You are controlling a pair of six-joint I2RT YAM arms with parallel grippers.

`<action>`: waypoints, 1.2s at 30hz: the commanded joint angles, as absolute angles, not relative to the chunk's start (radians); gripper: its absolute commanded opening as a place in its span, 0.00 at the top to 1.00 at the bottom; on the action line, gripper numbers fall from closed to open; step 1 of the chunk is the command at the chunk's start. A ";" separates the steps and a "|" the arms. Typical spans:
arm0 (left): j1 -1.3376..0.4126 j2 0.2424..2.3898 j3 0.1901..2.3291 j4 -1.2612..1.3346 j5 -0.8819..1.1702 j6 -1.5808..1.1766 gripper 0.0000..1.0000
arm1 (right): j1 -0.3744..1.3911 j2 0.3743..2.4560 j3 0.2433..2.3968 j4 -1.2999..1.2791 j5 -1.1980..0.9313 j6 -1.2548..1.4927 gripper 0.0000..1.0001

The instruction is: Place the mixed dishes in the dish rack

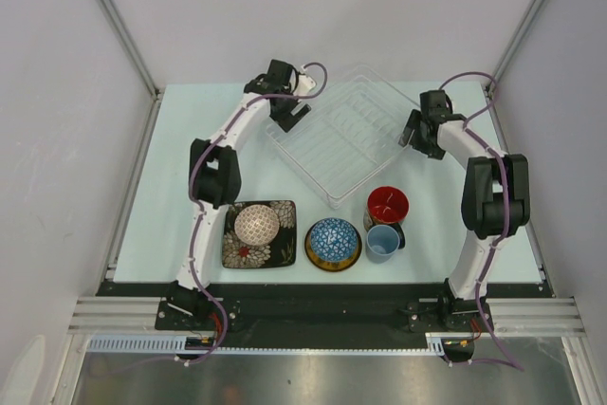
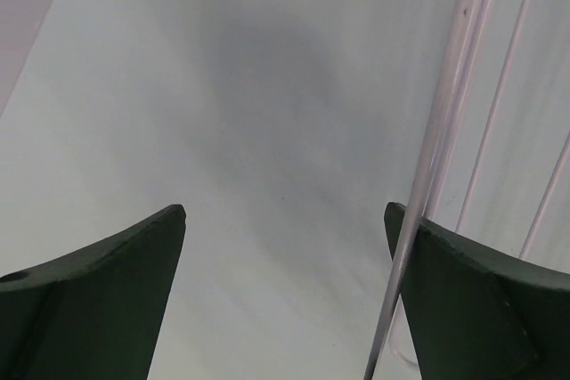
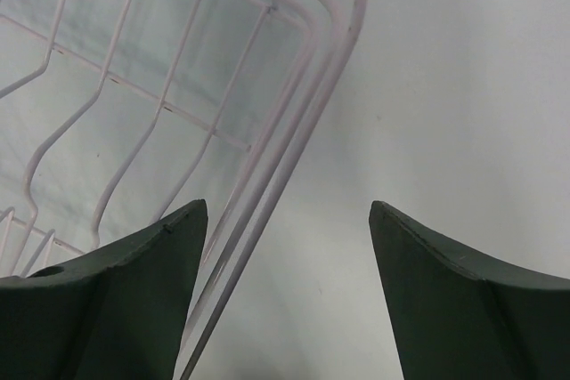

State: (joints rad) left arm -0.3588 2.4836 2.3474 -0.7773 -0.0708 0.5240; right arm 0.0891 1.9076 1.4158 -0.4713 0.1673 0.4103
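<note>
Top external view: the dish rack (image 1: pixel 337 135) sits angled on the far half of the table. The left gripper (image 1: pixel 289 119) is at its left corner and the right gripper (image 1: pixel 414 135) at its right, both spread wide with nothing in their grasp. Nearer the arm bases, the small pinkish-white patterned bowl (image 1: pixel 257 225) rests on the black square floral plate (image 1: pixel 237 251), the blue mosaic bowl (image 1: pixel 333 240) stands just right of it, and the red-inside cup (image 1: pixel 387 204) and light blue cup (image 1: pixel 381 243) stand close together beyond that.

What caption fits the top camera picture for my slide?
Left arm and right arm flank the empty dish rack; dishes wait unloaded.
</note>
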 commanded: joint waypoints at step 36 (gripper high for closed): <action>-0.351 2.391 2.253 -0.575 -0.061 0.469 0.03 | 0.049 1.907 1.399 -0.316 -0.023 0.638 0.00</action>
